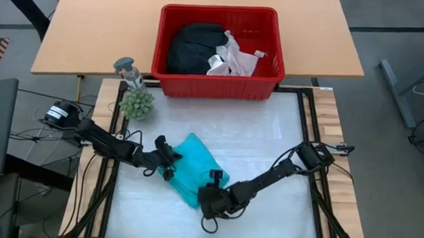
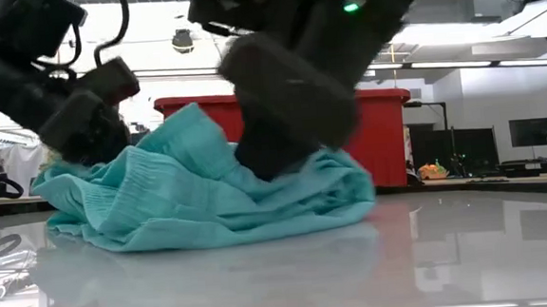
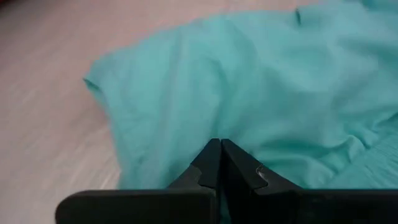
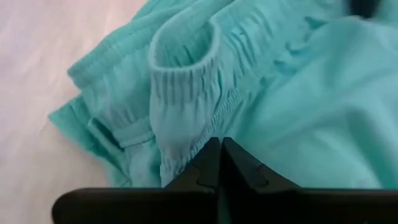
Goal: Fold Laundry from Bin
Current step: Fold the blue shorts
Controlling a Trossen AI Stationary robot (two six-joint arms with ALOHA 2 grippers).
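my left gripper (image 1: 168,160) is clamped shut at the teal garment's (image 1: 196,165) left edge, mid-table; my right gripper (image 1: 213,185) is nearly shut over its near-right waistband. i'd lift both evenly, keeping the fold line taut.

grey floor (image 1: 398,127), wooden desk (image 1: 94,35), bright ceiling lights (image 2: 439,64), dark monitor (image 2: 532,132)

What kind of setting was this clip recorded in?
Probably a robotics lab or workshop: two arms fixed at a white work table, a wooden desk behind it, and monitors in the open room beyond.
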